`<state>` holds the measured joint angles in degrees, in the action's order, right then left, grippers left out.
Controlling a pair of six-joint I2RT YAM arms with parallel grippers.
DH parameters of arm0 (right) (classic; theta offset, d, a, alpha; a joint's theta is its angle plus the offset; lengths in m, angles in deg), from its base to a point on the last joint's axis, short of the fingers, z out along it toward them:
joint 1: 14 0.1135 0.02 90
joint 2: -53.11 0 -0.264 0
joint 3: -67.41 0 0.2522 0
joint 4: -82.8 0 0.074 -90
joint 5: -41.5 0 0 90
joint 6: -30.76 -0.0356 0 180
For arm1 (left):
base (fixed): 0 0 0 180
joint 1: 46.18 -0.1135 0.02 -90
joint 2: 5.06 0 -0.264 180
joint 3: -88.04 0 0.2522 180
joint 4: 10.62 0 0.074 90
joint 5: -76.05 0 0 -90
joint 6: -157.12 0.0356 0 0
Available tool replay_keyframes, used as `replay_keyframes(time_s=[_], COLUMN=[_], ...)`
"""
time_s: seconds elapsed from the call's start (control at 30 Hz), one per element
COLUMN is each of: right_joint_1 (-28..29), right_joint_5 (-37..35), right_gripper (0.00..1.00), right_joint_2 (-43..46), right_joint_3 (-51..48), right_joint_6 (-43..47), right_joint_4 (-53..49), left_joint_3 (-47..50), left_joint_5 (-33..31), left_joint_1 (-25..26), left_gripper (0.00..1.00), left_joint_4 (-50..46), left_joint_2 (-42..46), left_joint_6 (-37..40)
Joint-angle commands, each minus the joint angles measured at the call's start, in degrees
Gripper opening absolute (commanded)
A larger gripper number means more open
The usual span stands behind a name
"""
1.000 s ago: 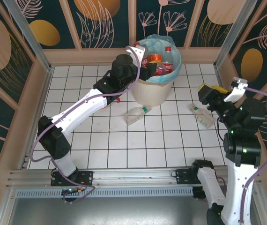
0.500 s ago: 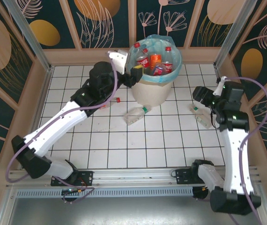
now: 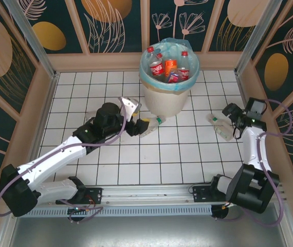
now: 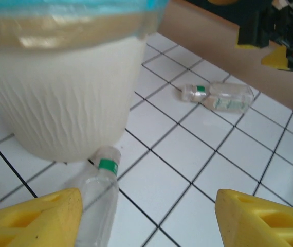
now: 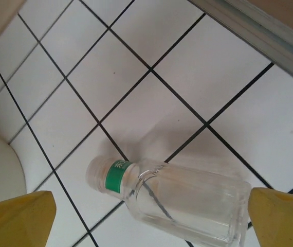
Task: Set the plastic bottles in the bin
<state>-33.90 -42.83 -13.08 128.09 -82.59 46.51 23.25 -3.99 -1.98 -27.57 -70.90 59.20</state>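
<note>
Two clear plastic bottles with green neck bands lie on the white tiled floor. The left bottle rests at the foot of the round cream-white bin, seemingly touching it. The right bottle lies well apart, towards the right wall. Several red-capped bottles sit inside the bin.

The right gripper is spread fully, holds nothing, and straddles the right bottle from above. The left gripper has its jaws parted and also holds nothing, with the left bottle just by one finger (off centre).

Recommendation: the right arm should descend squarely and close across the bottle's body, not its tapering neck, since thin plastic may squirm. The left arm should centre itself first, clear of the bin wall.
</note>
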Motion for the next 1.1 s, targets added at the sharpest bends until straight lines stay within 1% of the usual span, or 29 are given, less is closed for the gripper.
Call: replay_keyframes(time_s=[0.0, 0.07, 0.13, 0.27, 0.33, 0.4, 0.5, 0.57, 0.67, 0.77, 0.83, 0.9, 1.07], right_joint_1=[-0.7, -0.7, -0.7, -0.7, -0.7, -0.7, -0.7, -0.7, -0.7, -0.7, -0.7, -0.7, -0.7], right_joint_5=[0.8, -0.1, -2.2, -5.2, -6.8, -8.3, -7.0, -6.8, -6.8, -5.1, -4.5, -3.9, -2.7], right_gripper=[0.99, 0.99, 0.99, 0.99, 0.99, 0.99, 0.99, 0.99, 0.99, 0.99, 0.99, 0.99, 0.99], right_joint_2=[6.5, 9.2, 9.8, 7.0, 5.7, 4.8, 3.8, 2.9, 0.8, -2.7, -5.5, -8.6, -15.3], right_joint_3=[-5.9, -8.5, -9.3, -7.7, -6.7, -6.0, -6.1, -6.6, -6.4, -5.7, -4.6, -3.3, 0.3], right_joint_6=[-13.2, -17.5, -22.7, -32.0, -34.8, -37.6, -41.4, -43.5, -45.2, -46.6, -47.6, -48.6, -51.2], right_joint_4=[9.7, 11.9, 11.3, 4.7, 1.7, 0.3, 0.9, 2.1, 3.7, 5.0, 5.2, 5.6, 6.5], left_joint_3=[2.2, 3.3, 4.5, 5.8, 5.0, 3.5, 0.3, -1.4, -2.6, -3.9, -4.4, -6.9, -9.2], left_joint_5=[2.6, 4.1, 6.2, 8.8, 8.0, 6.2, 4.7, 4.6, 4.5, 4.2, 3.5, 2.7, 2.0], left_joint_1=[0.4, 0.5, 0.7, 2.3, 5.2, 9.6, 14.6, 16.3, 18.0, 19.2, 20.0, 20.6, 21.0], left_gripper=[0.71, 0.72, 0.73, 0.75, 0.76, 0.78, 0.8, 0.8, 0.8, 0.81, 0.81, 0.81, 0.81], left_joint_4=[2.6, 3.0, 3.9, 6.3, 6.3, 5.2, 5.0, 6.8, 12.1, 16.2, 17.0, 17.1, 16.6], left_joint_2=[2.7, 3.3, 3.4, 1.5, -0.6, -3.5, -8.1, -10.4, -12.8, -15.3, -16.8, -18.2, -19.8], left_joint_6=[3.9, 7.4, 11.5, 19.2, 23.8, 30.4, 36.0, 36.9, 37.4, 37.3, 37.6, 38.3, 38.5])
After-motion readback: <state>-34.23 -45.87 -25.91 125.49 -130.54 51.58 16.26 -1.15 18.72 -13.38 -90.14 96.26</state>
